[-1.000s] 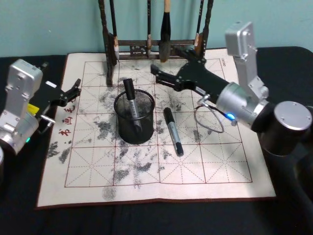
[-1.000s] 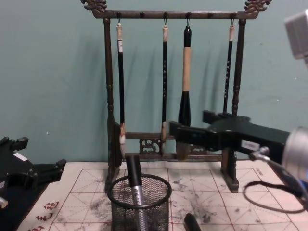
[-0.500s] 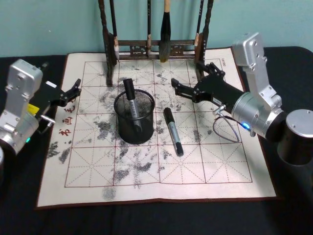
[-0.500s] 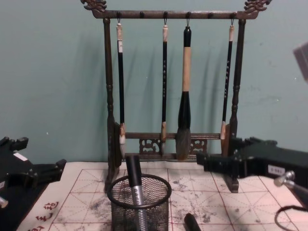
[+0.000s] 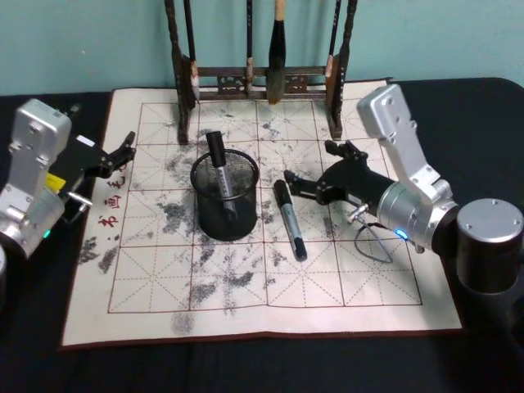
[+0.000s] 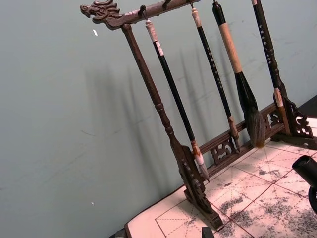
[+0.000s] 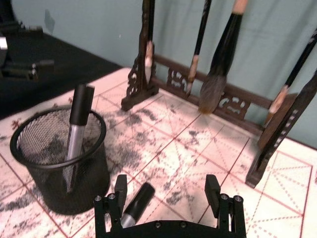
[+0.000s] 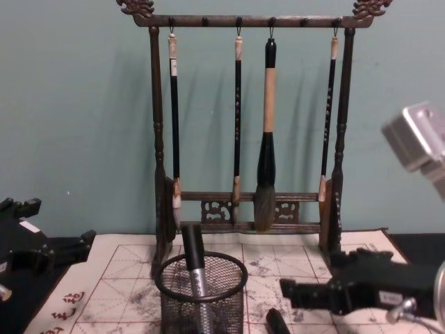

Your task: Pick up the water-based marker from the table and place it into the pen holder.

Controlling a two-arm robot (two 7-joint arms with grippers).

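Step in hand, as I read it: approach for the pick, nothing grasped yet. Your right gripper (image 7: 166, 193) is wide open and empty, held low over the gridded practice mat (image 5: 246, 295). Directly under it, the capped end of the water-based marker (image 7: 134, 204) lies between the two fingers but off centre, close beside one finger (image 7: 119, 190) and well clear of the other. The rest of the barrel runs back beneath the gripper body, flat on the mat. I cannot tell whether the finger tips are level with the barrel; judged from the chest view, they sit a little above it. The next move calls for a small sideways shift to centre the barrel, a short descent, then closing across the barrel, not on the cap tip, so the marker does not pivot on lifting. Just past the fingertips, on the side the marker favours, stands the pen holder (image 5: 214, 221), upright, near the marker but apart from it. A second marker (image 5: 219, 168) already leans inside it, so aim your drop for the free side of the rim. Farther ahead of the gripper is the wooden brush rack (image 7: 208, 94) with its hanging brushes; keep the lift clear of those. Farthest off, beyond the holder, the left gripper (image 5: 124, 149) is parked at the mat's edge, its jaws apart and empty.
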